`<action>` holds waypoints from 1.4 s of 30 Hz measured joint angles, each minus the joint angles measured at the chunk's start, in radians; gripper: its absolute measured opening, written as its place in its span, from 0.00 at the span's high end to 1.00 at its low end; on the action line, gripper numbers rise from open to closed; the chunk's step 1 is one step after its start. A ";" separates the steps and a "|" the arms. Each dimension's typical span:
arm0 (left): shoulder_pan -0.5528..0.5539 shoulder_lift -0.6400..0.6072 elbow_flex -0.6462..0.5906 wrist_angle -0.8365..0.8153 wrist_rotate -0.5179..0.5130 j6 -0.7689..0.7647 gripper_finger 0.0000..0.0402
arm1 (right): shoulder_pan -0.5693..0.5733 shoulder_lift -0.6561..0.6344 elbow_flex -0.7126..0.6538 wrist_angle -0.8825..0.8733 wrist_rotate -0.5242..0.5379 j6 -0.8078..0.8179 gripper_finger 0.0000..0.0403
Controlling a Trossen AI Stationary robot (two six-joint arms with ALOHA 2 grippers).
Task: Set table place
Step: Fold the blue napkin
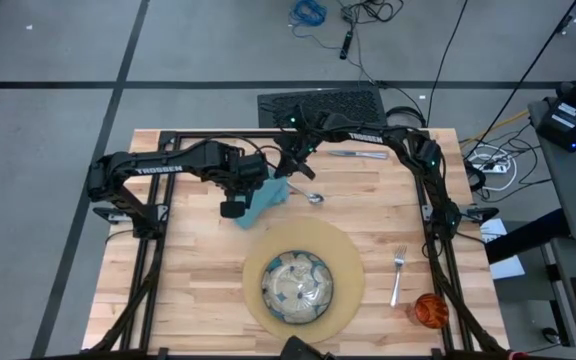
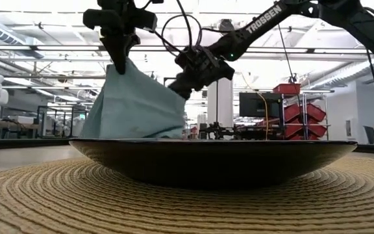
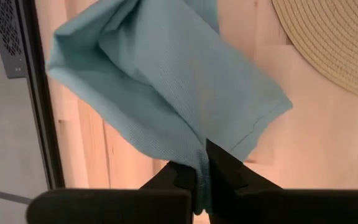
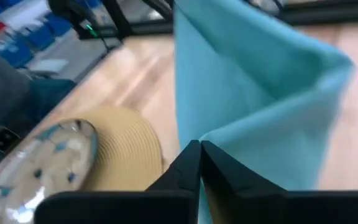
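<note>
"TROSSEN" in white capitals on the left arm [image 1: 158, 168], upper link, high view. Same word on the right arm [image 1: 368, 136], on the link running along the table's far edge, small but legible. Low view: "TROSSEN" again, white on the right arm's dark link [image 2: 265, 19], slanting upward. No other readable text, numbers or signs; wrist views show none.

Both arms are matte black, built of boxy links with white "TROSSEN" lettering along them. Thin black cables loop around the wrists, and small green lights glow near the joints. Each claw ends in two dark, wedge-shaped fingers [image 3: 225, 165].
</note>
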 joint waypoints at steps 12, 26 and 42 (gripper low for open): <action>-0.025 0.000 0.000 -0.003 0.000 0.002 1.00 | -0.065 0.000 0.000 0.006 0.015 0.085 0.84; -0.059 0.000 0.000 0.008 0.000 0.009 1.00 | -0.026 0.000 0.000 0.103 0.131 0.168 0.44; -0.077 0.000 -0.001 0.019 0.000 0.012 1.00 | -0.016 0.025 -0.001 0.143 0.208 0.145 0.75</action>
